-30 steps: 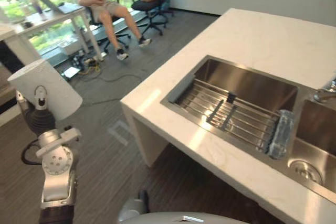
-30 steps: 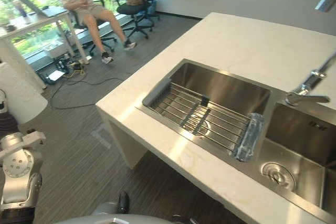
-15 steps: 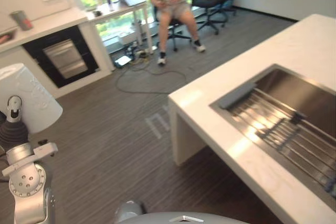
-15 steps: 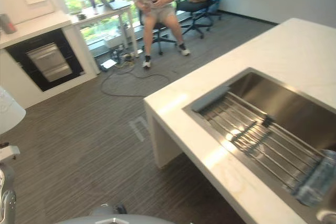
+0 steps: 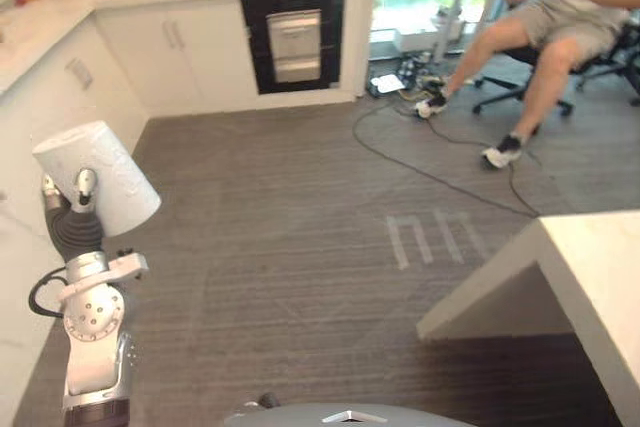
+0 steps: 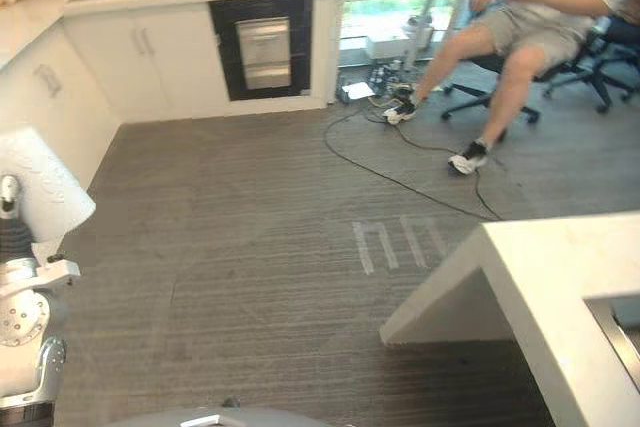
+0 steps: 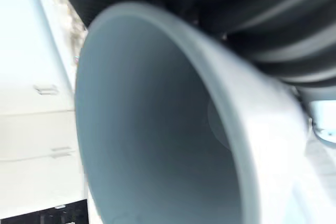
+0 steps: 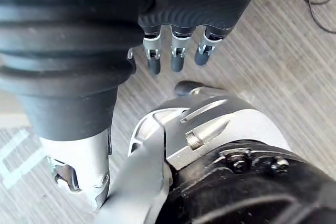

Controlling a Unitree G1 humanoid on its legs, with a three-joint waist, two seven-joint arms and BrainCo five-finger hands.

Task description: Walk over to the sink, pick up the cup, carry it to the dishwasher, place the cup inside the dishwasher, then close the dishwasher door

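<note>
A white cup (image 5: 96, 176) rides at the left, tilted, on top of my left hand (image 5: 72, 229), with one finger showing against its side. Its pale hollow inside (image 7: 152, 145) faces the left wrist view, beside the dark ribbed cover. My left hand is shut on the cup. The dishwasher (image 5: 293, 39), a dark recess with a steel front in the white cabinets, stands across the floor at the far middle, door up. My right hand (image 8: 176, 59) hangs over the grey floor with relaxed fingers and holds nothing.
The corner of the white island counter (image 5: 590, 267) juts in at the right. A person (image 5: 560, 17) sits on a chair at the back right, with cables (image 5: 430, 157) on the floor nearby. White cabinets (image 5: 60, 87) line the left. Tape marks (image 5: 435, 237) lie mid-floor.
The camera has swung left: the island sink has slid out of view and the cabinets and dishwasher have come in. The cup stays in my left hand.
</note>
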